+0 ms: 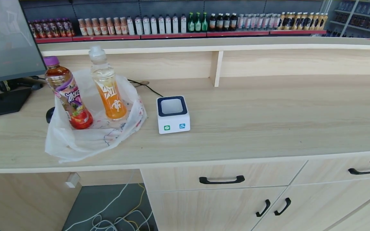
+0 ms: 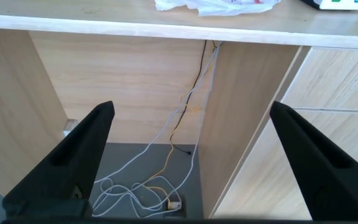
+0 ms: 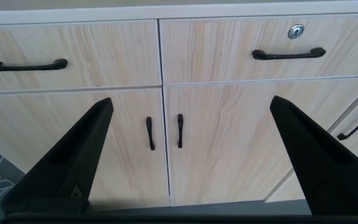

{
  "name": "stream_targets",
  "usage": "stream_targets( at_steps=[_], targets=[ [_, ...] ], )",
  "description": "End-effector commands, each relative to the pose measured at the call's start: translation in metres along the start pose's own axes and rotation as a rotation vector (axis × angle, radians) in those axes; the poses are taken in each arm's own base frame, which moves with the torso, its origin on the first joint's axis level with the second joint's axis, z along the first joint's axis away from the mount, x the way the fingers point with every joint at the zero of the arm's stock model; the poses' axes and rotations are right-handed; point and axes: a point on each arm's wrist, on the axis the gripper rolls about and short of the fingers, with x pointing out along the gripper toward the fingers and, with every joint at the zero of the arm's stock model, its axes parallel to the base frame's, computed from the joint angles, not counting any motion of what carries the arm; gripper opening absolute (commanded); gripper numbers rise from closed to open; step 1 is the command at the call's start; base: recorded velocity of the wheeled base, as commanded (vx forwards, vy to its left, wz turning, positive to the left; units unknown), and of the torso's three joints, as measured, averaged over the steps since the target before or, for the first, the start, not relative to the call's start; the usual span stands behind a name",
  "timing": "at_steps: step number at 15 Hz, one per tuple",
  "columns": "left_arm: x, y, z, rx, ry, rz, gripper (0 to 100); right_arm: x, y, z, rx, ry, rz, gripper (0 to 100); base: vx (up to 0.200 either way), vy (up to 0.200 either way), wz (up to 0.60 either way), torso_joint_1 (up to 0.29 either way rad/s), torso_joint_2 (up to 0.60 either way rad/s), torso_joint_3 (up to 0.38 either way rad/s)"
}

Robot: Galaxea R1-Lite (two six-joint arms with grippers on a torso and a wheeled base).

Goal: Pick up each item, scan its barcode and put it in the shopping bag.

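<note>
Faces the recess under the counter, with left gripper spread wide, holding nothing. Shows cables hanging down its back and coiling on the grey floor. Catches the bag edge and a scanner corner on the counter; drawers beside the recess.

Head cam sits up high and looks forward and down over the counter, so you get the whole top, the far shelves and the drawers along the near side. Both wrist cams are way lower, but still above the top, facing the counter's front from fairly close. The left one points at the open gap on the left with the cables on the floor, just high enough to catch the bag and a corner of the scanner over the edge. Head cam shares all three. The right one faces the drawers pretty much square-on and shares the lock and door handles with the head cam.
</note>
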Motion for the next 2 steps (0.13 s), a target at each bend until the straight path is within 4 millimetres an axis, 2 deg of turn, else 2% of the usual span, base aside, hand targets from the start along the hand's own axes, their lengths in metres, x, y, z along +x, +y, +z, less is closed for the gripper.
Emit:
stream_targets(
  at_steps=[1, 2],
  targets=[
    [0.0000, 0.0000, 0.0000, 0.000, 0.000, 0.001, 100, 0.0001, 0.0000, 0.0000, 0.001, 0.001, 0.001, 100, 0.000, 0.000, 0.00, 0.000, 0.00, 0.000],
    [0.0000, 0.0000, 0.0001, 0.000, -0.002, 0.000, 100, 0.0001, 0.0000, 0.0000, 0.001, 0.001, 0.001, 100, 0.000, 0.000, 0.00, 0.000, 0.00, 0.000]
  ],
)
